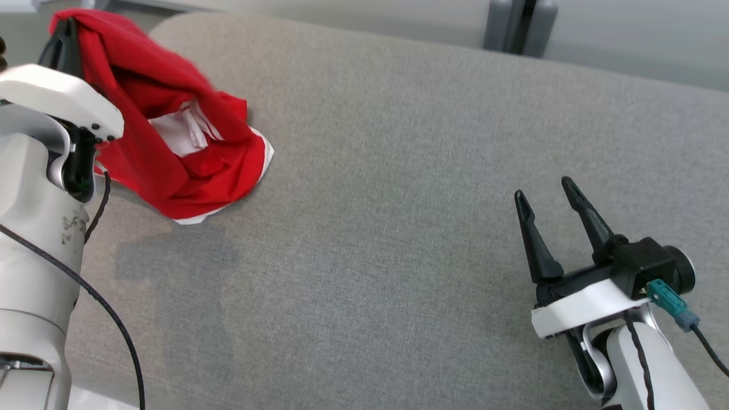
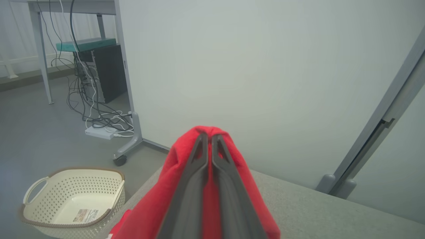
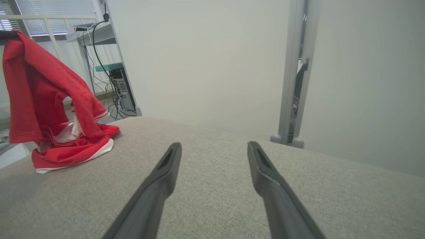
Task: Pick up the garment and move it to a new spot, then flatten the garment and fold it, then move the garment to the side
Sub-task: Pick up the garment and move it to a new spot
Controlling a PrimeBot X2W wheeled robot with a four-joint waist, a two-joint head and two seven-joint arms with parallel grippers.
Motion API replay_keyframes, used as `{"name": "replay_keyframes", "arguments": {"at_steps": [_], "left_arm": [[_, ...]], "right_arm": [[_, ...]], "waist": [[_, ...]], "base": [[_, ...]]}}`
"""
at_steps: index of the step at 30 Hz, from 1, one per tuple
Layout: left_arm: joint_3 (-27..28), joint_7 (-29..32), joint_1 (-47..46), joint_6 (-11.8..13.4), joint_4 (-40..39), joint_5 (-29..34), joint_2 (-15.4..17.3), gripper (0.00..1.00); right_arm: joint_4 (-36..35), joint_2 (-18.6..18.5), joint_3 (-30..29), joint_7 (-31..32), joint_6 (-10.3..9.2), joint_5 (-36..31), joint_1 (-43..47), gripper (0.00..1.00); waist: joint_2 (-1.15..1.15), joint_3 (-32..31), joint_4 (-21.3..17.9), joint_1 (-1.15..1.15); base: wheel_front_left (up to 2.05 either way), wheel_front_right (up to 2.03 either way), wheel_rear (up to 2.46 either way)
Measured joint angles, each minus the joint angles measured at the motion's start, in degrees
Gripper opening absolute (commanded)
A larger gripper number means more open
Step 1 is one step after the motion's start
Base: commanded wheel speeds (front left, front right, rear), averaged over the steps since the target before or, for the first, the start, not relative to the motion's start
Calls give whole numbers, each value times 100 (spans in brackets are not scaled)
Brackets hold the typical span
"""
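Pinching a fold of the garment (image 1: 171, 114), the left end effector (image 2: 208, 136) has its fingers pressed together with red cloth between and around them. In the left wrist view the fabric drapes over both fingers right up to the tips.

The garment hangs down from that pinch. Its upper part is off the surface, while its lower part, with the white trim, lies heaped on the grey tabletop (image 1: 398, 171) below the left end effector and a little toward the right arm's side. The long axis therefore runs roughly from the pinch down to the heap, steep rather than flat.

The right end effector (image 1: 543, 189) has its fingers spread with nothing between them and sits low over the tabletop. From it, the garment lies well apart, ahead and to its left.

Judgement: this is the pick-and-relocate step, with the lift only partly complete. The left arm owns the move, and the right is too far off to assist without a long reach. The bare tabletop toward the right end effector looks like the obvious drop zone. The dragging hem may bunch under the cloth when it is set down.
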Motion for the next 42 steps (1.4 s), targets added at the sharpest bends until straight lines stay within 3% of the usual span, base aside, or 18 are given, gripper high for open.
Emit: {"name": "replay_keyframes", "arguments": {"at_steps": [9, 18, 29, 30, 36, 38, 42], "left_arm": [[374, -226, 261, -49, -1200, 118, 75, 0], [520, -226, 852, -37, -2529, 504, -397, 0], [-229, -192, 1280, -158, -3094, 456, -847, 0], [-469, -169, 1360, -169, -3261, 422, -984, 0], [-1083, -169, 1603, -146, -3396, 633, -1149, 0], [-1416, -176, 1777, -74, -3240, 776, -1224, 0], [-1653, -199, 1902, 3, -2951, 815, -1241, 0]], "right_arm": [[47, 103, -78, 0, 0, 102, 337, 100], [-5, 131, -229, -1, 0, 275, 475, 100], [-43, 130, -479, -1, 0, 231, 471, 100], [-56, 133, -491, 0, 0, 232, 458, 100], [-125, 135, -490, 0, 0, 267, 343, 100], [-172, 131, -542, 0, 0, 315, 276, 100], [-180, 131, -533, 0, 0, 400, 258, 100]], "waist": [[0, -767, -158, 0], [0, -1166, -781, 0], [0, -1287, -1703, 0], [0, -1267, -1987, 0], [0, -1126, -2702, 0], [0, -986, -3118, 0], [0, -810, -3509, 0]], "base": [[0, 0, 0], [0, 0, 0], [0, 0, 0], [0, 0, 0], [0, 0, 0], [0, 0, 0], [0, 0, 0]]}}
